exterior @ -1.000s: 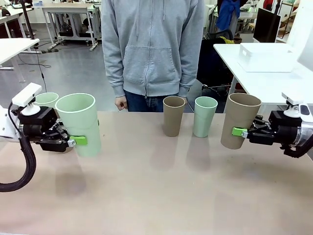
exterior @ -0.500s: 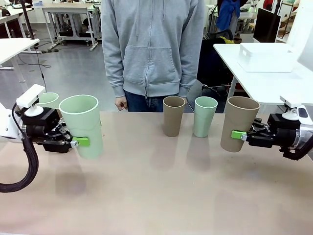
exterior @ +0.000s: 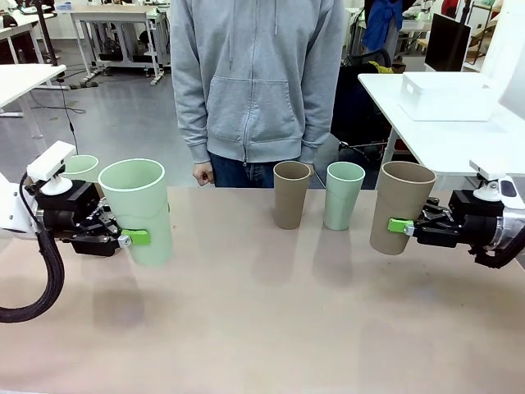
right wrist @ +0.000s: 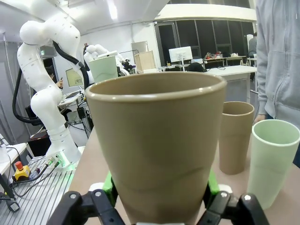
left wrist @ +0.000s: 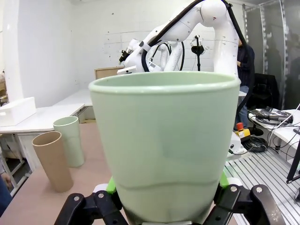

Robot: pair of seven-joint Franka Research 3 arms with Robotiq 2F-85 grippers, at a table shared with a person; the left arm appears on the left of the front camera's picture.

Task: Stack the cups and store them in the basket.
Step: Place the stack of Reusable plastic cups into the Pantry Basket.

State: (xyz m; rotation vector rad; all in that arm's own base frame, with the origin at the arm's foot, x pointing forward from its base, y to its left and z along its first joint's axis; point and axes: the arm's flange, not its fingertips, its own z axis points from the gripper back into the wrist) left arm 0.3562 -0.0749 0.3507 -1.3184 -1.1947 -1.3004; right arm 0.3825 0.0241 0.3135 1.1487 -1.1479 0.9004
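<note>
My left gripper [exterior: 123, 239] [left wrist: 164, 208] is shut on a mint green cup [exterior: 137, 210] [left wrist: 164, 145], which hangs upright above the table's left side. A second mint cup [exterior: 79, 167] stands behind it. On the right, my right gripper [exterior: 407, 226] [right wrist: 157, 208] is shut on a tan cup [exterior: 400, 205] [right wrist: 157, 140], also upright. A tan cup [exterior: 291, 194] [right wrist: 236, 136] and a mint cup [exterior: 343, 194] [right wrist: 273, 159] stand side by side at the far middle of the table. The white basket [exterior: 447, 95] sits on a white side table at the back right.
A person in a grey hoodie [exterior: 256, 78] stands at the far edge, arms hanging down. The tan tabletop [exterior: 262, 320] stretches bare in front of the cups. The left wrist view shows the two standing cups [left wrist: 58, 150] at its left.
The left gripper moved slightly to the right with its mint cup, and the right gripper's tan cup sank a little. In the last half second nothing moved.
</note>
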